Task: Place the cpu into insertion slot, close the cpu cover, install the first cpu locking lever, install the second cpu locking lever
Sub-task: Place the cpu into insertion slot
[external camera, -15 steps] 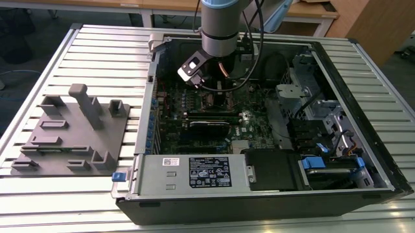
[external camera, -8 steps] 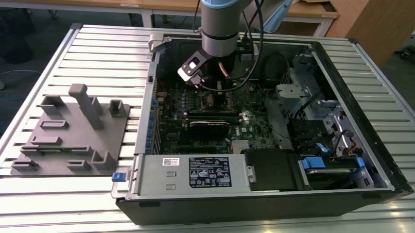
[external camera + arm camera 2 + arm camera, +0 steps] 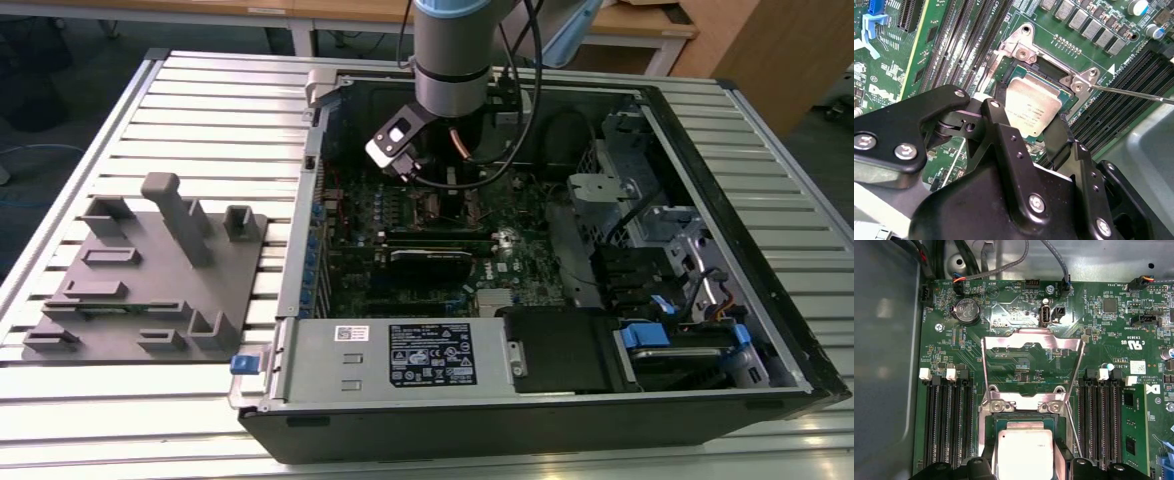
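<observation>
With the cpu cover (image 3: 1004, 342) standing open, the gripper (image 3: 1029, 120) is pinching the light, stiff, probably slippery cpu (image 3: 1034, 100) between narrowed fingers by opposite edges, just over the insertion slot (image 3: 1046, 75), likely sparing its fragile underside

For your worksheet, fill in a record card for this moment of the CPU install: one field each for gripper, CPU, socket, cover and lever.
gripper: inside the computer case, at the cpu
cpu: silver top up, in or just over the insertion slot; seating cannot be told
insertion slot: on the green board, between black memory slots
cpu cover: swung open, not over the cpu
locking lever: thin metal rod, unlatched, sticking out beside the slot
</observation>
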`<state>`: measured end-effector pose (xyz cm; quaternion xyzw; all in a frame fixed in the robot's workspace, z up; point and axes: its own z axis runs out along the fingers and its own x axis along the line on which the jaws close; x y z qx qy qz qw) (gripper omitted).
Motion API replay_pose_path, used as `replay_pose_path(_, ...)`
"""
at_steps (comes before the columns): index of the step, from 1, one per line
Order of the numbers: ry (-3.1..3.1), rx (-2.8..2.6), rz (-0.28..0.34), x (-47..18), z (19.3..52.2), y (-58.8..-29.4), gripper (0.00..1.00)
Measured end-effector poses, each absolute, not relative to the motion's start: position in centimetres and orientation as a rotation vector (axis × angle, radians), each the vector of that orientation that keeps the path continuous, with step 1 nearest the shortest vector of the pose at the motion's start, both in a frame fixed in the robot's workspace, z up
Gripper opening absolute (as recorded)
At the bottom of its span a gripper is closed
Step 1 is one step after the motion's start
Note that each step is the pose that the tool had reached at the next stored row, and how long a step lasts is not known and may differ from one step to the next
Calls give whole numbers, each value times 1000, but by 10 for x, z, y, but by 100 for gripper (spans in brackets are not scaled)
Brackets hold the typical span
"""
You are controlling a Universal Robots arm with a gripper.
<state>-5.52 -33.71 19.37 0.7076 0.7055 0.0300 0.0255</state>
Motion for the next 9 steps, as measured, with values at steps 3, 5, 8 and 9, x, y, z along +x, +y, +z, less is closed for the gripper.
replay_pose_path(3,2181,2188,93,-55,194,-338,54)
replay_pose_path(5,2181,2188,92,-55,194,-338,54)
replay_pose_path(8,2181,2188,92,-55,193,-339,54)
replay_pose_path(9,2181,2188,92,-55,192,-339,54)
